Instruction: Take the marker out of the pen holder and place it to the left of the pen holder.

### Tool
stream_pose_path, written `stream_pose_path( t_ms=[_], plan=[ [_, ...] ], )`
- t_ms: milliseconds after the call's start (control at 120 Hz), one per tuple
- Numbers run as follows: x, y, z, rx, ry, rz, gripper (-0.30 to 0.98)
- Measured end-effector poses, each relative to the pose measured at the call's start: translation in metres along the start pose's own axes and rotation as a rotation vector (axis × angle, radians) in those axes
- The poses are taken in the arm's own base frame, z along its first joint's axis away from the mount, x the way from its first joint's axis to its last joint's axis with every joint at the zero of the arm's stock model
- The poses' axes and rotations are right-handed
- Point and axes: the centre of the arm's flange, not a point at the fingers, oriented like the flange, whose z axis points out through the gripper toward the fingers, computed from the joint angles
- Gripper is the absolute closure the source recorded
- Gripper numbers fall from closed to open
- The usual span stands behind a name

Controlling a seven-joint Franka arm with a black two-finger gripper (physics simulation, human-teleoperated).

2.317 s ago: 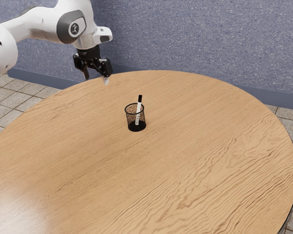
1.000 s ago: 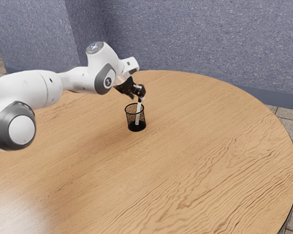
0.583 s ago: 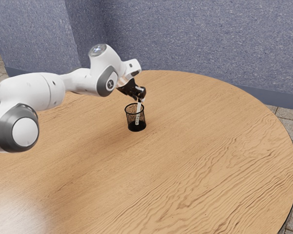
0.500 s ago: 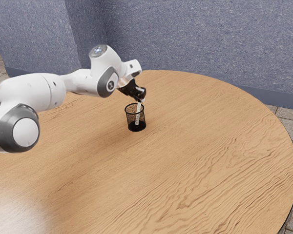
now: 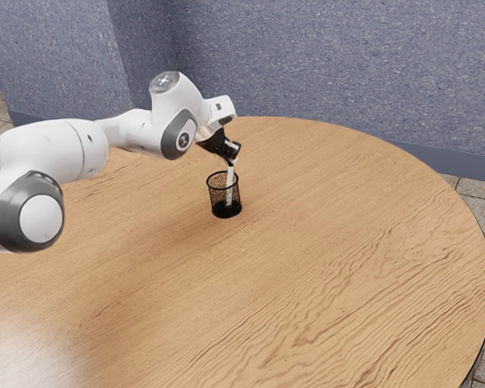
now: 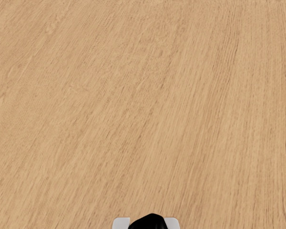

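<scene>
Marker held at the holder. The gripper (image 5: 233,163) is above the holder (image 5: 217,199), its jaws closed on the upper end of the marker (image 5: 229,181); in the wrist view the black cap (image 6: 149,223) sits between two pale fingertips (image 6: 120,223). The marker's lower part stands inside the holder, nearly upright, its top tilted slightly toward the exterior view's right. Whether its lower end touches the holder's base cannot be told. The dark mesh side and round rim surround this lower part and stand in the way of any sideways path. The holder is upright on the wooden tabletop (image 5: 307,250). The arm (image 5: 65,147) reaches in from the exterior view's left, above the tabletop. A blue-grey wall (image 5: 331,73) rises beyond the far edge; floor tiles (image 5: 478,206) lie below.
</scene>
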Motion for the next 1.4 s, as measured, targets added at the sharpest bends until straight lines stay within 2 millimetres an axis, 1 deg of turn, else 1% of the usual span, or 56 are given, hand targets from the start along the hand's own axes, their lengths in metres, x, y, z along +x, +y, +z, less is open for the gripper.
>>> stream_pose_path(
  t_ms=[108,167,300,367,450,550,592,642,700,733,792,858,967,1042,1083,1142,1233,1350,1400],
  plan=[
    [0.006,0.002,-0.014,0.017,0.004,0.011,0.77],
    [0.012,0.002,-0.027,0.027,0.004,0.016,0.77],
    [0.023,0.008,-0.070,0.051,-0.001,0.029,0.78],
    [0.025,0.015,-0.093,0.062,-0.011,0.039,0.79],
    [0.022,0.022,-0.122,0.076,-0.031,0.049,0.79],
    [0.015,0.022,-0.152,0.102,-0.070,0.049,0.79],
    [0.007,0.017,-0.159,0.120,-0.099,0.044,0.79],
    [0.000,0.011,-0.163,0.135,-0.134,0.035,0.79],
    [-0.008,-0.001,-0.161,0.151,-0.179,0.019,0.79],
    [-0.013,-0.008,-0.156,0.157,-0.210,0.008,0.79],
    [-0.024,-0.021,-0.144,0.167,-0.271,-0.008,0.79],
    [-0.034,-0.029,-0.131,0.182,-0.339,-0.009,0.79],
    [-0.042,-0.042,-0.114,0.217,-0.445,-0.007,0.79],
    [-0.049,-0.054,-0.097,0.245,-0.527,-0.008,0.79],
    [-0.055,-0.063,-0.087,0.259,-0.576,-0.013,0.79],
    [-0.065,-0.072,-0.078,0.280,-0.641,-0.016,0.79],
    [-0.082,-0.081,-0.061,0.308,-0.740,-0.010,0.79],
    [-0.101,-0.086,-0.042,0.324,-0.842,-0.004,0.78],
    [-0.108,-0.087,-0.037,0.326,-0.872,-0.004,0.68]
  ],
)
